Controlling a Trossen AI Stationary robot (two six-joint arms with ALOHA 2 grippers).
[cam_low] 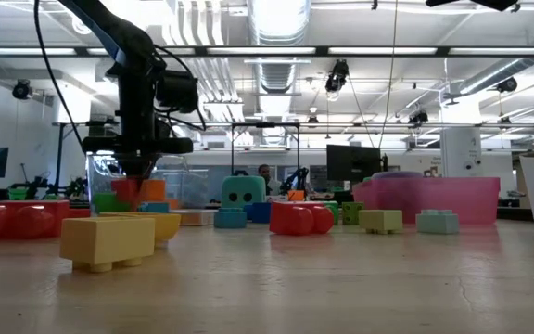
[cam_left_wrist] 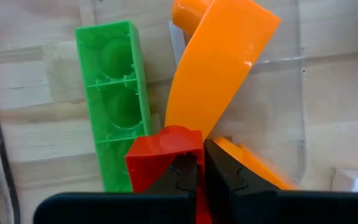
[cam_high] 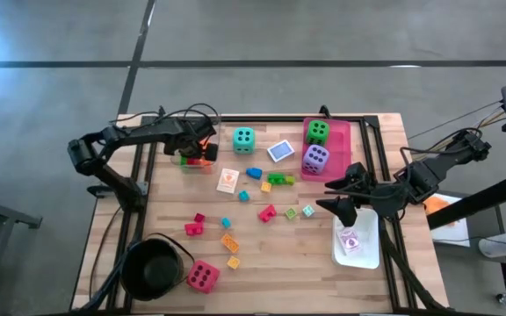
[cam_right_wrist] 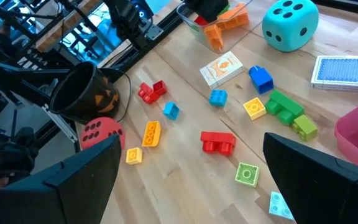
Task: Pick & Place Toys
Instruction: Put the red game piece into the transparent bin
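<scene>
Surface: wooden table [cam_high: 271, 254]; resting on it: teal die [cam_high: 243, 139]; pink-red die [cam_high: 202, 276]; scattered plastic blocks [cam_high: 268, 212]; black pot [cam_high: 155, 268]; pink tray [cam_high: 339, 158]; white tray [cam_high: 358, 254]; clear tray [cam_high: 191, 161]

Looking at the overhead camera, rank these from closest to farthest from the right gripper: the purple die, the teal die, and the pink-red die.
From the right gripper:
1. Purple die, closest, sitting in the pink tray beside the gripper.
2. Teal die, farther off toward the table's far edge, near the left gripper.
3. Pink-red die, farthest, at the near-left corner beside the black pot.

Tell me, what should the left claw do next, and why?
Probably open. The left gripper is shut on a red block inside the clear tray, beside a green block and orange pieces, so releasing would leave it there.
</scene>
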